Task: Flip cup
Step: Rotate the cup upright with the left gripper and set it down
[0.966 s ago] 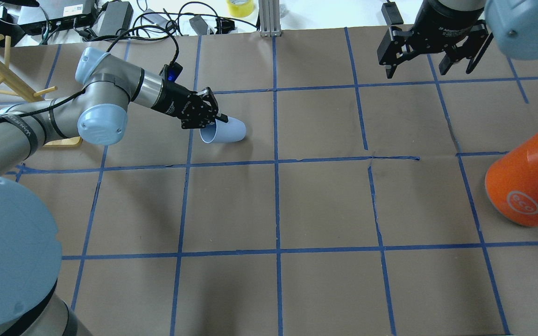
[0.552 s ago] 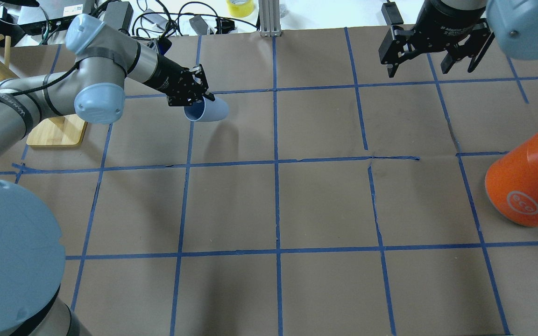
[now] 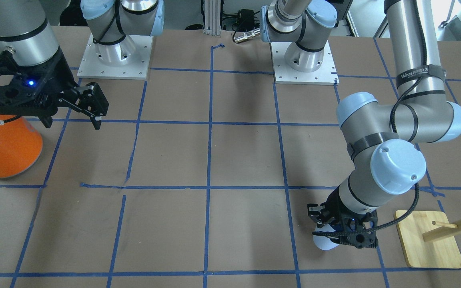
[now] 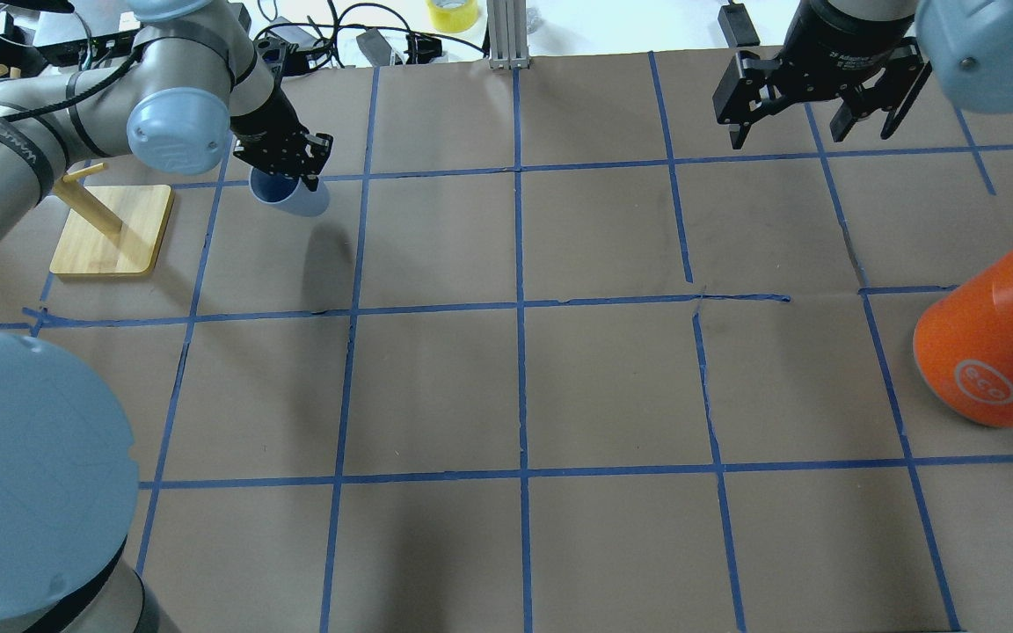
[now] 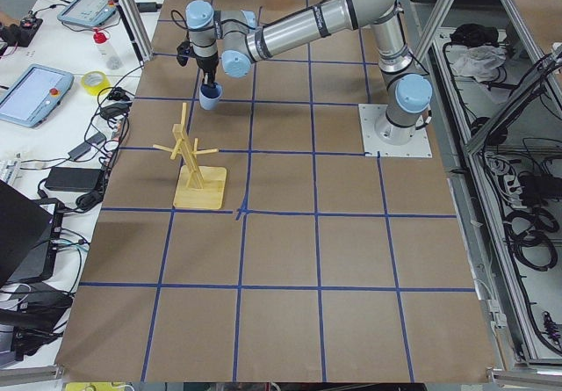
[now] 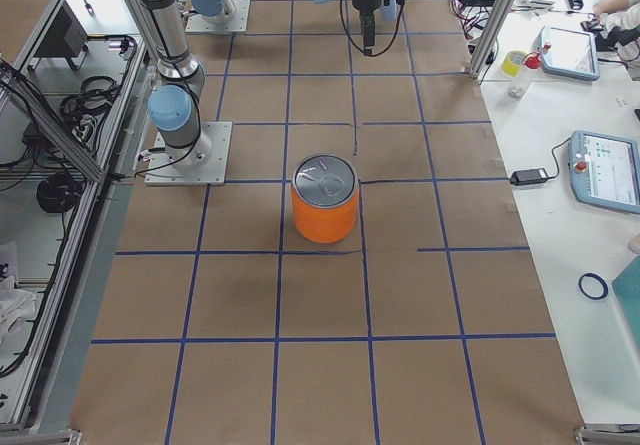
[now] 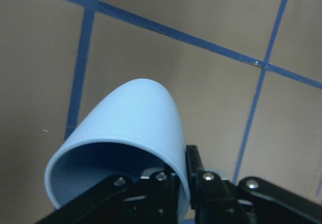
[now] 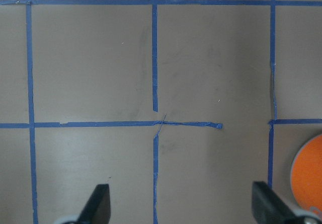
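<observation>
The cup (image 4: 295, 198) is a small pale blue tumbler. My left gripper (image 4: 294, 170) is shut on its rim wall, one finger inside and one outside, and holds it above the table at the far left. The cup hangs tilted, its open mouth facing up toward the wrist. It fills the left wrist view (image 7: 136, 128) and shows in the front view (image 3: 323, 241) and the left view (image 5: 209, 97). My right gripper (image 4: 810, 127) is open and empty, high over the far right of the table; in its wrist view (image 8: 182, 206) only brown paper lies between the fingers.
A large orange can (image 4: 990, 343) with a silver top stands at the right edge, also in the front view (image 3: 4, 146). A wooden peg rack (image 4: 111, 229) on a board stands left of the cup. Blue tape lines grid the brown paper.
My left gripper swung the cup, already held above the table, left and toward the far edge. The cup stayed tilted in the grip as the gripper turned. The right gripper stayed put.
</observation>
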{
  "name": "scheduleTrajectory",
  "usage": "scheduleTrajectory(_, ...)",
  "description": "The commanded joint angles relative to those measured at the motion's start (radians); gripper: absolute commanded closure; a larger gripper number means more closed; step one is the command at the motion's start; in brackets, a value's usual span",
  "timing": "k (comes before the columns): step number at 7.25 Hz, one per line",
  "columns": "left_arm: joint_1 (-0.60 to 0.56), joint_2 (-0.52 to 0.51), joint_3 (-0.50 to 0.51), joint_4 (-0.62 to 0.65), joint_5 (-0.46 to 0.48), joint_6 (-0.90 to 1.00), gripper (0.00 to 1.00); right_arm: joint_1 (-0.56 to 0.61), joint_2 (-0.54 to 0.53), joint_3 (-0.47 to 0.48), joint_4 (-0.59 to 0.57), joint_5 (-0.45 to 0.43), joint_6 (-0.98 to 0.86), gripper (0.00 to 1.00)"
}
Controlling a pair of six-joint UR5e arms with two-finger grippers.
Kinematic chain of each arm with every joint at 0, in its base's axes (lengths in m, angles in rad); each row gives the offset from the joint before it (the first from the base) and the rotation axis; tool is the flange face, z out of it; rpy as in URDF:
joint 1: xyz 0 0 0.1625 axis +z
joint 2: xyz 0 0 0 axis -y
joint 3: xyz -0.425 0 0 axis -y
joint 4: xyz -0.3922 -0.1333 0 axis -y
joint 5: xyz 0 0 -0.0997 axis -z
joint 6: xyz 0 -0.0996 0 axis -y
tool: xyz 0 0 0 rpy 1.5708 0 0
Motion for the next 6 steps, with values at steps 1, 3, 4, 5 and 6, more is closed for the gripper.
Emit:
scheduleTrajectory(1,0.003,-0.027,0.011,-0.004,0.058,0.101,1.0,-0.003,0.0,0.0,0.005,-0.001,0.007,0.0)
scheduleTrajectory(3,0.007,-0.055,0.016,-0.015,0.087,0.094,1.0,-0.002,0.0,0.0,0.005,-0.001,-0.003,0.0)
scheduleTrajectory(4,0.007,-0.063,0.016,-0.02,0.113,0.086,1.0,-0.002,0.0,0.0,0.005,-0.004,-0.003,0.0)
scheduleTrajectory(5,0.007,-0.063,0.019,-0.05,0.115,0.084,1.0,-0.003,0.0,0.0,0.005,-0.004,-0.003,0.0)
scheduleTrajectory(6,0.007,-0.063,0.022,-0.058,0.115,0.083,1.0,-0.003,0.001,0.0,0.005,-0.004,-0.003,0.0)
